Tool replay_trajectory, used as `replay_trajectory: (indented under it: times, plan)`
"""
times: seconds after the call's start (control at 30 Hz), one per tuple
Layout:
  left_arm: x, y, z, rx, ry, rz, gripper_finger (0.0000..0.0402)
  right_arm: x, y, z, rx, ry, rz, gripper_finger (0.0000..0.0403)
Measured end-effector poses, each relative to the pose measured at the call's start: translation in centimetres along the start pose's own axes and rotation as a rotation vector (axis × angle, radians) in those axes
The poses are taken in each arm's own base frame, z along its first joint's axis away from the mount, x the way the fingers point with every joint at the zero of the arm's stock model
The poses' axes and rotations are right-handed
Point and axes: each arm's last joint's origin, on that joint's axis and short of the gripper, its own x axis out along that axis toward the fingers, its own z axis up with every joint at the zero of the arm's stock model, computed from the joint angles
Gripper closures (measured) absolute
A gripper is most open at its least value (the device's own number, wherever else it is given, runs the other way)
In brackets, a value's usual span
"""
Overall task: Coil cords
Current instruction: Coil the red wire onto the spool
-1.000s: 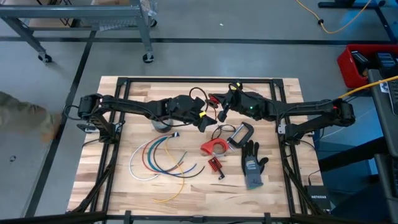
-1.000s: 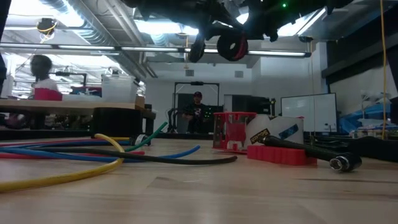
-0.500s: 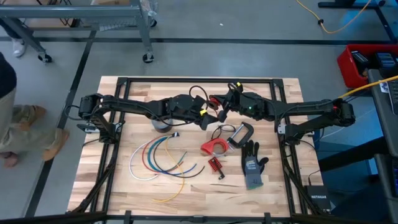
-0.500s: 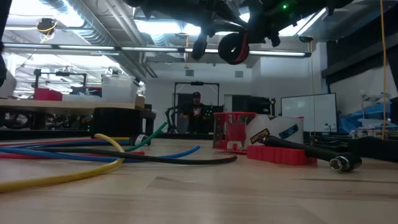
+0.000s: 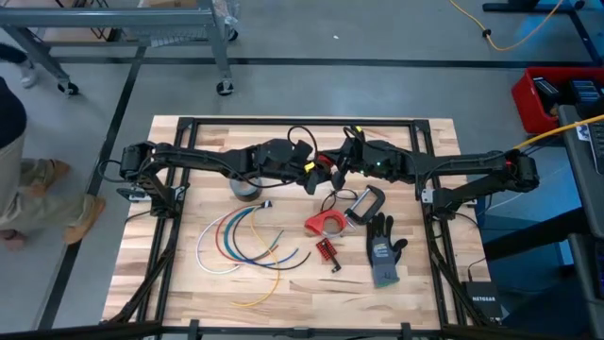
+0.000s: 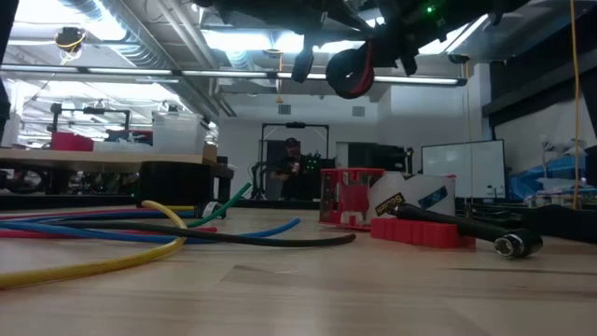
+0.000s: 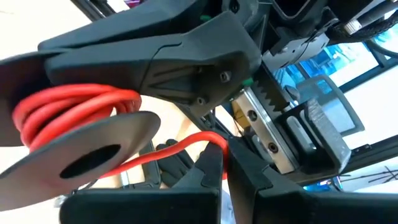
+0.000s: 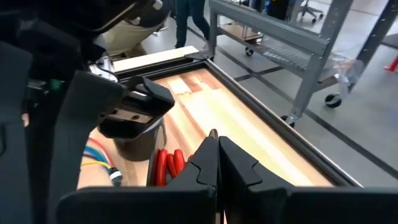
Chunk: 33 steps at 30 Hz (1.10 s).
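Mid-coil on red cord (image 7: 68,112): loops bunched up in air above bench (image 5: 189,283) centre, between both arms. Left gripper (image 5: 310,173) fingers clenched on red strand, right gripper (image 5: 338,166) fingers pinched shut right beside coil, can't tell if actually gripping it. Other cords (image 5: 241,241) loose at 7 o'clock of coil, untouched. Next move, I reckon: feed tail round for another wrap, keep tension or loops spring loose.

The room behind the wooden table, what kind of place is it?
Probably a robotics lab or workshop: a bare grey concrete floor, a wheeled grey metal rack, exposed ceiling pipes and a white board beyond the table.
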Motion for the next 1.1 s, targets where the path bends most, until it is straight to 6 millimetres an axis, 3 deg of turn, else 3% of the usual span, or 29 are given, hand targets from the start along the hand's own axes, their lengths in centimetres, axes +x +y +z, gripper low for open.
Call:
replay_trajectory:
  times: [0.37, 0.77, 1.1]
  plan:
    - [0.0, -0.4, -0.6, 0.003, 0.009, 0.013, 0.0401, 0.0, 0.1, 0.5, 0.046, -0.053, 0.024, 0.0400]
    - [0.7, 0.2, -1.1, 0.019, 0.009, 0.042, 0.0401, 2.4, 0.8, -1.1, 0.061, -0.001, 0.069, 0.0400]
    - [-0.5, 0.6, 0.1, 0.058, 0.016, 0.089, 0.0401, 2.2, 0.8, -1.6, 0.034, 0.067, 0.092, 0.0400]
